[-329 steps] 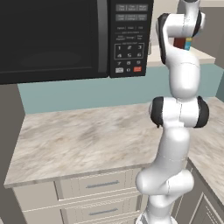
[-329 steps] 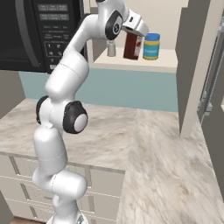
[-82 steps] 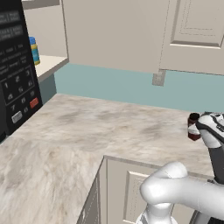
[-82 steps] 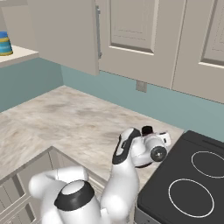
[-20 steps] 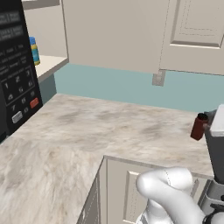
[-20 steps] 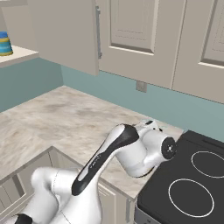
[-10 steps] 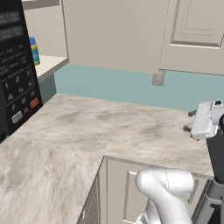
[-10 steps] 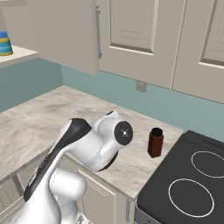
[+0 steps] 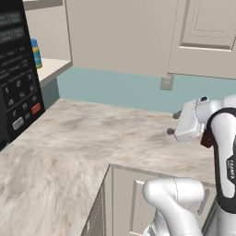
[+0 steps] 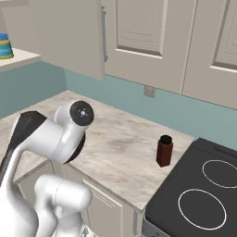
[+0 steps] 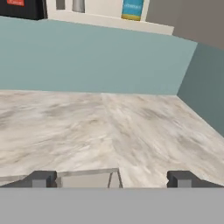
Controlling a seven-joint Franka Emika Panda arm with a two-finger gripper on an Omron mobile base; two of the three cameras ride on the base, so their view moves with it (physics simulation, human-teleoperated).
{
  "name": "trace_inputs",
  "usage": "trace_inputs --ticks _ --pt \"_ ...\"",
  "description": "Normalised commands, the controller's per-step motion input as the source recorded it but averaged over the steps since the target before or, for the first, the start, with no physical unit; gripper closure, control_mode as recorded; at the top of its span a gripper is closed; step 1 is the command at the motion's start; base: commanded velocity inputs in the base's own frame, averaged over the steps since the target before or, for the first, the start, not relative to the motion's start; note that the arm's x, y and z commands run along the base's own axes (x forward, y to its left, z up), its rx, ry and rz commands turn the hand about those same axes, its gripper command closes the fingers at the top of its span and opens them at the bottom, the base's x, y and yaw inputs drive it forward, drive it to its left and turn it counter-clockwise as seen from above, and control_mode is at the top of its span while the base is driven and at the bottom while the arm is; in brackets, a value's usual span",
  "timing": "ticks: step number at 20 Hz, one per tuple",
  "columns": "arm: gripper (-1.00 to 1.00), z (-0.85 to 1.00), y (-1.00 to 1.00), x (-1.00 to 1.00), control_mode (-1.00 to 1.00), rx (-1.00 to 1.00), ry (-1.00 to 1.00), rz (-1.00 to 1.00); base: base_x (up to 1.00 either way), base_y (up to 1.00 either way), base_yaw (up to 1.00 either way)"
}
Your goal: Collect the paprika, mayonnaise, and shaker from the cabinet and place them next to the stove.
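The paprika (image 10: 164, 150) stands upright at the worktop's (image 10: 120, 139) edge beside the stove (image 10: 199, 194); the gripper (image 11: 109, 178), apparently empty, spreads wide.

A wide stretch of marble counter (image 10: 115, 139) is left bare; beside the stove (image 10: 199, 194), the paprika (image 10: 164, 151) is stood upright as an obstacle.
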Motion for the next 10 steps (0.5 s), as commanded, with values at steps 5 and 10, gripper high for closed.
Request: trace_inputs --ticks 5,10 --pt "-1.00 0.08 1.00 0.19 -1.00 -0.01 0.00 0.00 0.00 0.00 0.00" --pt "-1.00 0.06 0.88 0.33 -1.00 0.00 0.00 0.01 0.00 0.00 0.00"
